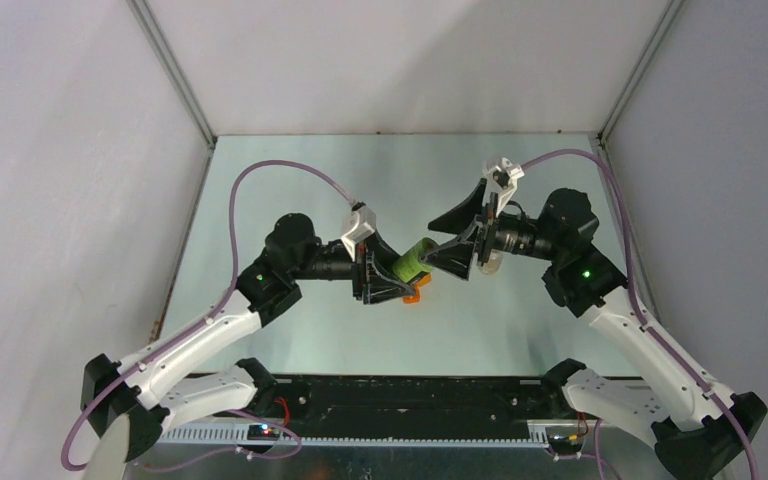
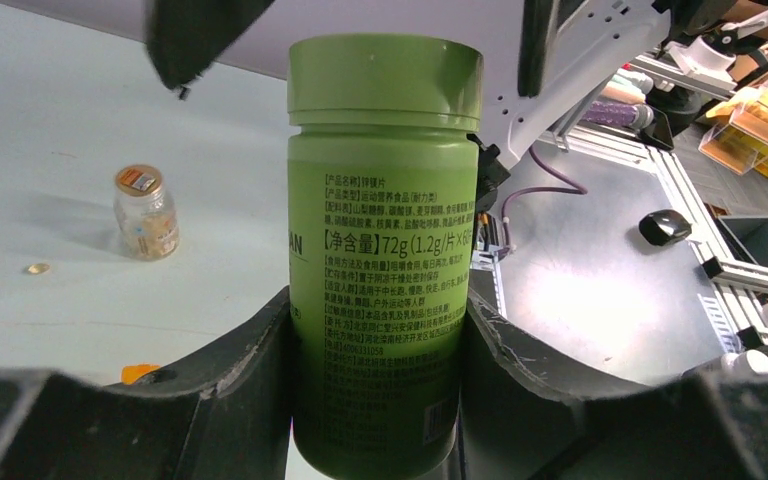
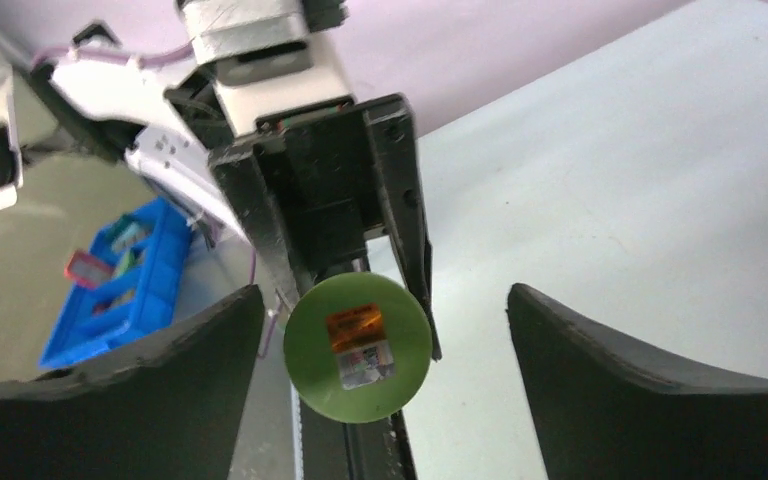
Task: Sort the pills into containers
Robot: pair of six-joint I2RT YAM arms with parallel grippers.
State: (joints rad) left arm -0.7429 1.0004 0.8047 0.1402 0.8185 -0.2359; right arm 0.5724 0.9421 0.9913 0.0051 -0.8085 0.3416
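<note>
My left gripper [image 2: 380, 335] is shut on the body of the green bottle [image 2: 384, 220] and holds it off the table, lid on. In the top view the bottle [image 1: 412, 262] points its cap toward my right gripper [image 1: 438, 243]. That gripper [image 3: 385, 370] is open, its fingers standing either side of the green cap [image 3: 357, 347] with gaps on both sides. The clear orange-topped vial [image 2: 145, 211] stands upright on the table, and a single yellow pill [image 2: 37, 268] lies near it. The orange box [image 1: 415, 293] rests on the table under the left gripper.
White enclosure walls close off the table [image 1: 290, 170] on the left, back and right. In the top view the vial [image 1: 490, 262] is mostly hidden under the right wrist. A blue bin [image 3: 110, 290] sits off the table beyond the arm bases.
</note>
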